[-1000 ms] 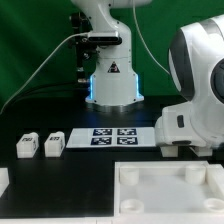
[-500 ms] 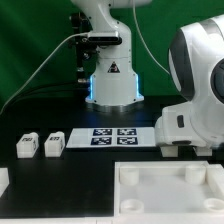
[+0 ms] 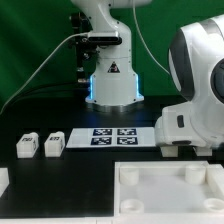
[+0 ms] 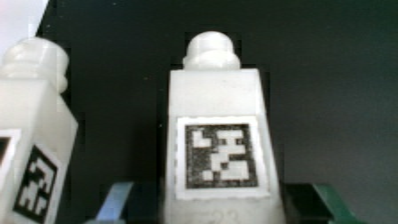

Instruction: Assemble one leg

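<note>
In the wrist view a white leg point(image 4: 221, 140) with a black-and-white square marker and a rounded peg on its end lies between my fingers. My gripper point(image 4: 221, 203) is closed on the leg, with one finger point(image 4: 121, 203) on each side of it. A second leg point(image 4: 32, 130) lies close beside it. In the exterior view two more legs point(image 3: 27, 146) point(image 3: 53, 144) stand on the black table at the exterior view's left. My gripper is hidden there behind the arm's white body point(image 3: 190, 90).
The large white tray-like piece point(image 3: 165, 190) with corner sockets lies at the front. The marker board point(image 3: 110, 136) lies in the middle, before the arm's base point(image 3: 110, 80). A white part edge point(image 3: 3, 180) shows at the front left.
</note>
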Controlling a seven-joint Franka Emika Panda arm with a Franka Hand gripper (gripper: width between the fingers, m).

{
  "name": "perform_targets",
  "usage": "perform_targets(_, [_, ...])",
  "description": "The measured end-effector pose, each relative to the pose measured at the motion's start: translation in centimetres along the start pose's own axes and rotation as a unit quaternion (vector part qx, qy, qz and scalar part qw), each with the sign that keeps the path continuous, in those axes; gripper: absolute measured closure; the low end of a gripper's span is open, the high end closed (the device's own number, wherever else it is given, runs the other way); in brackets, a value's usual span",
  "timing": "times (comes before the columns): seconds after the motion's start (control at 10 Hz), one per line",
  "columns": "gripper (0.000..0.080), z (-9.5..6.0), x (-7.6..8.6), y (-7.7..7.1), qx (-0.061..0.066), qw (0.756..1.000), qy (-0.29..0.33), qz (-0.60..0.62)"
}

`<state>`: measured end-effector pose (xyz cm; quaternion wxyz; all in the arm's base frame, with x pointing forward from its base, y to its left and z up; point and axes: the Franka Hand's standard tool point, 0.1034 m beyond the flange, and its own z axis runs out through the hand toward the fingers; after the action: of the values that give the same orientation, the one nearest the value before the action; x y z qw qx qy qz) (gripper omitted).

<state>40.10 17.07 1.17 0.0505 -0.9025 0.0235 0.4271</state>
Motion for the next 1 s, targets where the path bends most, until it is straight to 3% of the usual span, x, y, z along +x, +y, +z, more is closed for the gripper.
perform_targets(0.1, [0.0508,-2.2,-0.4,0.5,0.002,1.0,0.003,-0.016])
perform_targets(0.2, [0.0508,-5.5,-1.1,1.2,0.007,1.0,0.016,-0.021])
perform_targets(0.4, [0.0508,-9.6,-3.1,1.0,0.0,0.996,0.083,-0.015])
perform_targets(0.5, [0.0508,-10.8,-3.5,0.0,-0.002,0.991,0.135,-0.018])
perform_targets(0.7, [0.0508,-10.3,-2.9,0.4,0.005,0.969,0.244,-0.017])
perform_targets(0.8, [0.0508,-10.8,-2.7,0.2,0.008,0.956,0.293,-0.02])
perform_targets(0.9, [0.0508,-11.8,-2.7,0.5,0.012,0.938,0.346,-0.025])
perform_targets(1.0, [0.0508,-15.2,-3.5,2.5,0.001,0.926,0.374,-0.056])
